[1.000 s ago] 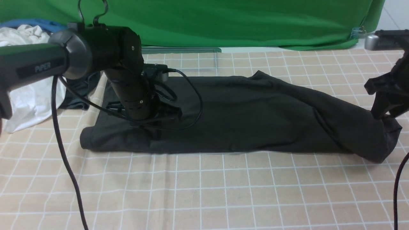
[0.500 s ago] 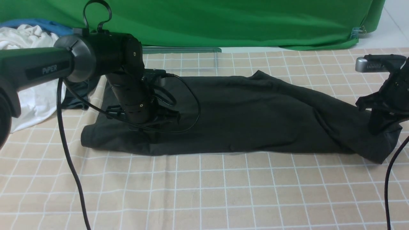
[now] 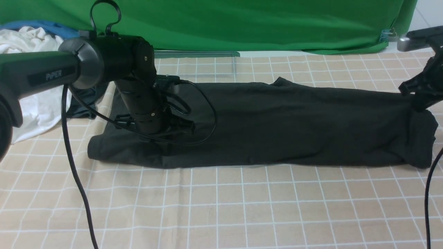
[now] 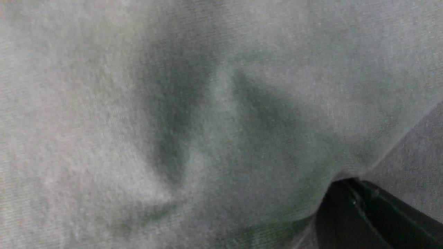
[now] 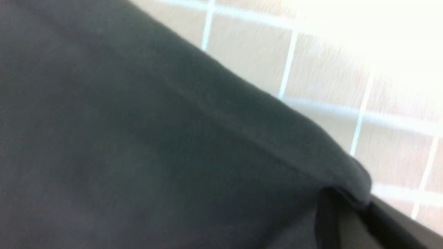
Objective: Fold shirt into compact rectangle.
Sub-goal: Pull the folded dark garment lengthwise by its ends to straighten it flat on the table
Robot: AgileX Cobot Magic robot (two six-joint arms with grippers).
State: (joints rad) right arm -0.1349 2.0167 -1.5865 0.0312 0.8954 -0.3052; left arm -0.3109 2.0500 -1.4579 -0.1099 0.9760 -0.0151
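Beige cloth printed with a white grid covers the wide counter [image 3: 221, 207], and a green fabric backdrop [image 3: 242, 24] hangs along its far edge. Across the middle lies the large charcoal-black cotton shirt [image 3: 283, 128], gathered into one long band running left to right. No logo or collar shows. The band is stretched between the two arms, and that looks like the point: with both ends held, the cloth is drawn flat and ready for a fold that shortens it.

The black left arm [image 3: 104, 65] reaches in from the left and bears down on the band's left end. Its left pincer [image 4: 349, 197] is closed. In the left wrist view fabric bunches right into the black finger, so I judge that it nips the shirt and anchors it. The right pincer [image 3: 419, 98] is clamped on the hem at the band's far-right corner and holds that corner raised off the counter, with the end draping down from it.

At the far left sits a crumpled white shirt [image 3: 31, 79] with a strip of blue cloth [image 3: 45, 26] behind it. A smaller dark grey garment [image 3: 83, 103] lies just beside the band's far-left corner, partly hidden by the left arm. These crowd the left end and could get caught if the right end is carried over that way. A thin black cable loop [image 3: 209, 114] from the left wrist hangs in front of the shirt and may snag in a fold.
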